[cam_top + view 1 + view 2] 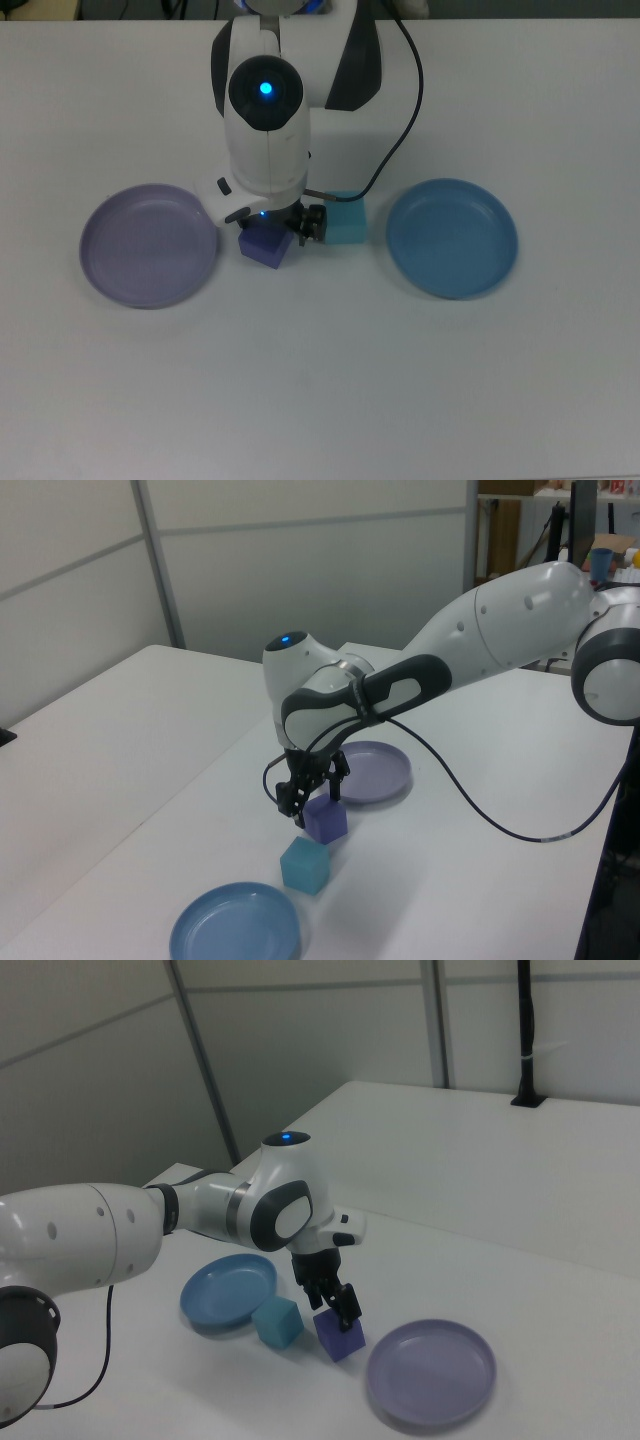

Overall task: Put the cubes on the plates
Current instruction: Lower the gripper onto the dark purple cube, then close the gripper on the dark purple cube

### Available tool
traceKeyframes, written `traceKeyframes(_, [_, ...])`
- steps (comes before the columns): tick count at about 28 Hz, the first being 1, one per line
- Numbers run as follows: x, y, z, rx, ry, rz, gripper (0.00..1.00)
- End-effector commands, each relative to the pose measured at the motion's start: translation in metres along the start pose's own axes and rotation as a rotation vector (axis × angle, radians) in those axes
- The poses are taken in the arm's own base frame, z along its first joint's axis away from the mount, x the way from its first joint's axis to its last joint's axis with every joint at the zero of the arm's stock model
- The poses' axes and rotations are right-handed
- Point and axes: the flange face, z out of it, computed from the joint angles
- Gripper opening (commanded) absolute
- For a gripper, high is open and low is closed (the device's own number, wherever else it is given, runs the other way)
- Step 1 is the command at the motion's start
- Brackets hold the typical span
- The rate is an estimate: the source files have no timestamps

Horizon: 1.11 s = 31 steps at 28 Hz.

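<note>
The violet-purple cube (264, 248) lies between the plates, just right of the pale lavender plate (148, 245) in the top view. Its upper part is hidden under my wrist. My gripper (315, 798) is open and low over this cube (325, 820), one finger on each side of its top. One black finger (312, 222) shows beside the turquoise cube (348, 222), which stands next to the purple one, left of the blue plate (452, 238). The right view shows the gripper (337, 1305) right above the purple cube (340, 1338). Both plates are empty.
My arm reaches in from the far table edge in the top view, with a black cable (400, 120) looping beside it. White table (320, 390) surrounds the plates. In the left view, wall panels stand behind the table.
</note>
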Motion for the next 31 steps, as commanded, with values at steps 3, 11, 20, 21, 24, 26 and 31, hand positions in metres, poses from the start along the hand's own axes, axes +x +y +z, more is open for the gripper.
traceKeyframes(3, [-0.007,-0.006,0.013,-0.019,0.000,0.010,0.46])
traceKeyframes(11, [-0.006,0.001,-0.003,-0.018,0.007,0.022,1.00])
traceKeyframes(20, [-0.011,0.006,-0.010,-0.054,-0.023,0.008,1.00])
traceKeyframes(21, [-0.011,0.008,-0.013,-0.055,-0.024,0.008,1.00])
traceKeyframes(24, [-0.012,0.008,-0.017,-0.055,-0.021,0.008,1.00])
traceKeyframes(26, [-0.013,0.007,-0.014,-0.057,-0.025,0.006,1.00])
traceKeyframes(31, [-0.012,0.008,-0.002,-0.097,-0.025,-0.012,1.00])
